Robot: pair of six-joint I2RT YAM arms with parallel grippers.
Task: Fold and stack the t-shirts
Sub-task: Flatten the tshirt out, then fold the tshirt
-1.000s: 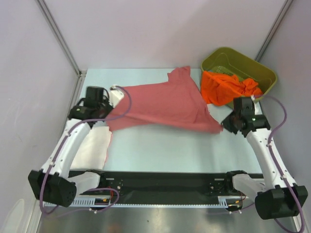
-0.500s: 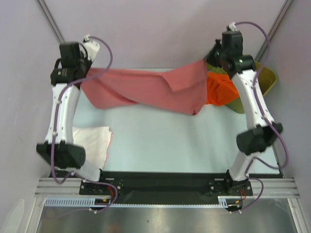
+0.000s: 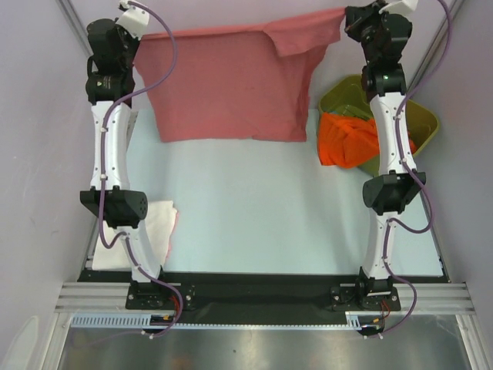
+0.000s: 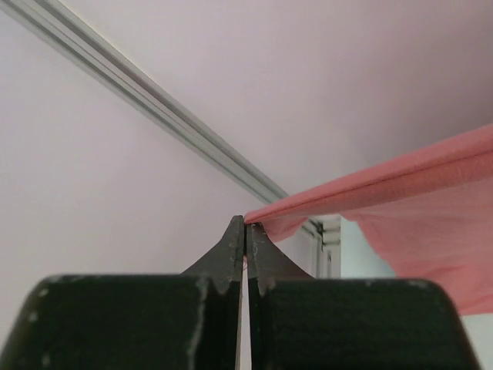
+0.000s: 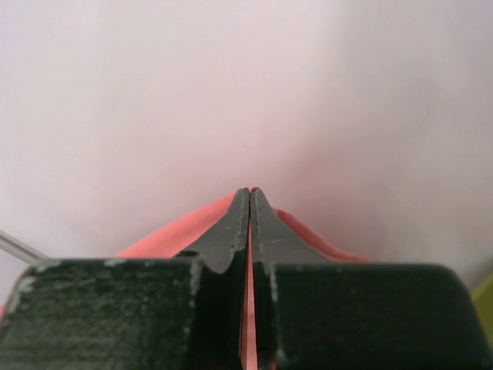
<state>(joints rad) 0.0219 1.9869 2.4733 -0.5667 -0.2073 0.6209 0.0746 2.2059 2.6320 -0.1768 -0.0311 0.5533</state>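
The salmon-red t-shirt hangs spread in the air between both raised arms, high above the table's far edge. My left gripper is shut on its left top corner; the cloth shows in the left wrist view running right from the closed tips. My right gripper is shut on its right top corner, with a sleeve drooping beside it; red cloth is pinched between the jaws in the right wrist view. A bright orange t-shirt spills from the bin. A white t-shirt lies folded at the near left.
An olive-green plastic bin stands at the far right of the pale table. White enclosure walls with metal rails close in the back and sides. No teal shirt is visible.
Both arms have lifted the salmon-red shirt from the table up high and pulled it apart, so it now hangs flat and spread instead of draped and bunched.
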